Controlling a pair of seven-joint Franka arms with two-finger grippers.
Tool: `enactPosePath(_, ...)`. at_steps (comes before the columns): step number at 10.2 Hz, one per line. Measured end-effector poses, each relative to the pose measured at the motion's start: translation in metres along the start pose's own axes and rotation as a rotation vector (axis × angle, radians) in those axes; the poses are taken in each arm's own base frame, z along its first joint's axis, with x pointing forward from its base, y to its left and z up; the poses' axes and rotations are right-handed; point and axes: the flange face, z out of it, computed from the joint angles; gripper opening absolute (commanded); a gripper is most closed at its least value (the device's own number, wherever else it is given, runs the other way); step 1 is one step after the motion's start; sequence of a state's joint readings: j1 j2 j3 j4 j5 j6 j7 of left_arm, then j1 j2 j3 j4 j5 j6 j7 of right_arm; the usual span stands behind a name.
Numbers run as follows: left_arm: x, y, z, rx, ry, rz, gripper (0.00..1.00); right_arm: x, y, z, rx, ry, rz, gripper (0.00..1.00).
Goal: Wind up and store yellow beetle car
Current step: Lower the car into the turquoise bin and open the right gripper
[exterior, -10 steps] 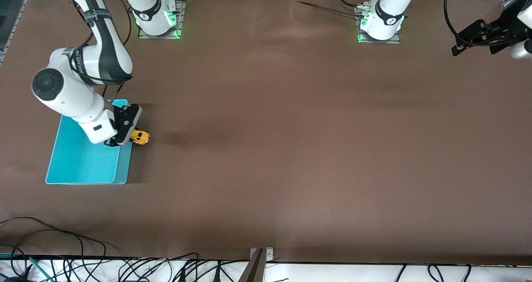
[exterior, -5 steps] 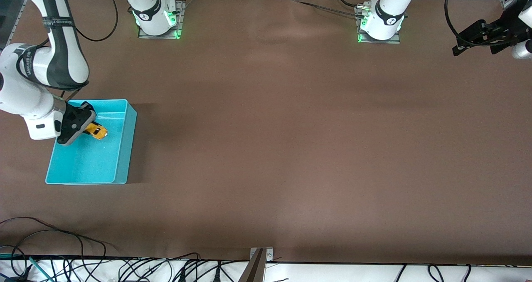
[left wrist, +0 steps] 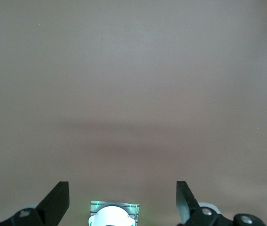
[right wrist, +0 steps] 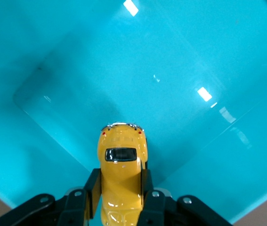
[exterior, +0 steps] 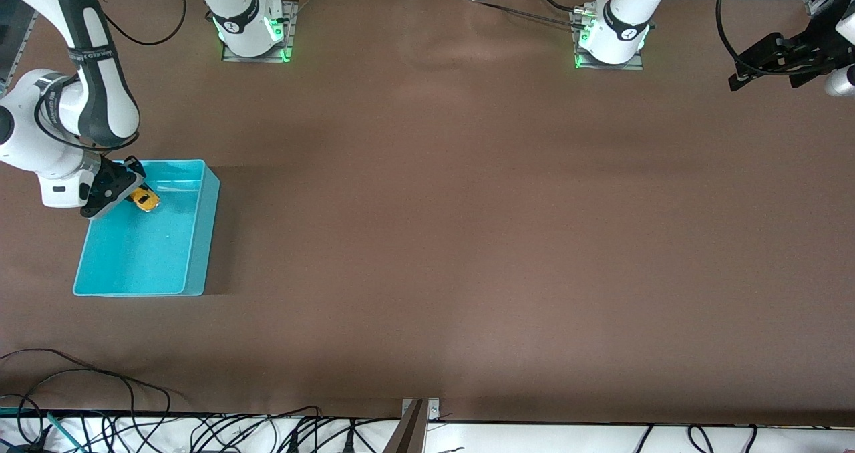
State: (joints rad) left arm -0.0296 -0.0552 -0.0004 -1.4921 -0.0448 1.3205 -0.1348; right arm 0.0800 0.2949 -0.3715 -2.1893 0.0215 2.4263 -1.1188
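My right gripper [exterior: 133,196] is shut on the yellow beetle car [exterior: 144,199] and holds it over the inside of the cyan bin [exterior: 194,239], at the bin's back left corner in the front view. In the right wrist view the two black fingers [right wrist: 92,193] clamp the car [right wrist: 121,160] on both sides, with the bin's floor [right wrist: 124,61] below it. The car's rounded roof and dark window face the camera. My left gripper [exterior: 758,62] hangs open at the left arm's end of the table; its view shows spread fingertips [left wrist: 58,197] with nothing between them.
Brown table surface [exterior: 467,206] stretches between the two arm bases [exterior: 254,25], [exterior: 611,35]. Cables [exterior: 200,433] run along the table's edge nearest the front camera. Another arm's base [left wrist: 113,215] shows below the left gripper.
My right gripper carried the car from beside the bin's wall, across it, to over the bin's inside, ending nearer the back left corner in the front view. The left arm has not moved.
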Motion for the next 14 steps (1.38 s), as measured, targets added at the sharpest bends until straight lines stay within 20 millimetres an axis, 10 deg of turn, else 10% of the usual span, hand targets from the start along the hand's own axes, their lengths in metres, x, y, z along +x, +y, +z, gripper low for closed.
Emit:
enactPosePath(7, 0.002, -0.002, 0.002, 0.0, -0.004, -0.004, 1.0, -0.001, 0.001, 0.044, 0.021, 0.006, 0.065, 0.0)
enactPosePath(10, 0.002, -0.001, 0.002, 0.0, -0.004, -0.003, 1.0, 0.0, 0.001, 0.047, 0.022, 0.004, 0.066, 0.33)
enactPosePath(13, 0.002, 0.0, 0.002, 0.0, -0.004, -0.001, 1.0, 0.005, 0.002, 0.044, 0.013, 0.009, 0.059, 0.97)
enactPosePath(14, 0.002, 0.0, 0.002, 0.0, -0.004, -0.001, 1.0, 0.013, 0.004, 0.037, -0.001, 0.02, 0.048, 1.0)
